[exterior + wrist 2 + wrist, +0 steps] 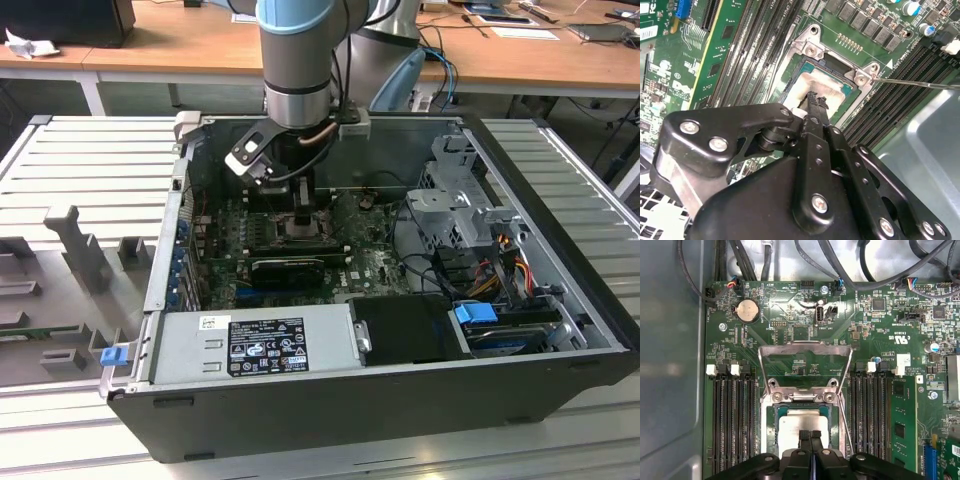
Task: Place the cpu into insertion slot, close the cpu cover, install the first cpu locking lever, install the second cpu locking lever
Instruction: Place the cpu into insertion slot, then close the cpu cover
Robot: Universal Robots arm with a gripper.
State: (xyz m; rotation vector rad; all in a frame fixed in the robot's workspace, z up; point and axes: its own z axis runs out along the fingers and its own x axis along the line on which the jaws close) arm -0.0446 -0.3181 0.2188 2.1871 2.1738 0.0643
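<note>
Hidden from you in the first wrist view: cpu (796,422) near edge and insertion slot (770,411) near side, under the gripper (810,435). Second wrist view: locking lever (915,83) end cut off at the picture's edge.

The cpu (799,424) has a pale silvery-grey top. The cpu cover (802,347) is bare silver metal. The circuit board (785,307) is green, striped by black memory slots (732,425) with white tabs (711,370). The tool (810,434) is black.

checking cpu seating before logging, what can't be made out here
- cpu near edge, in both wrist views: behind the jaws.
- whether the jaws touch the cpu: no view settles it.
- insertion slot, exterior view: too small, partly behind the arm.
</note>
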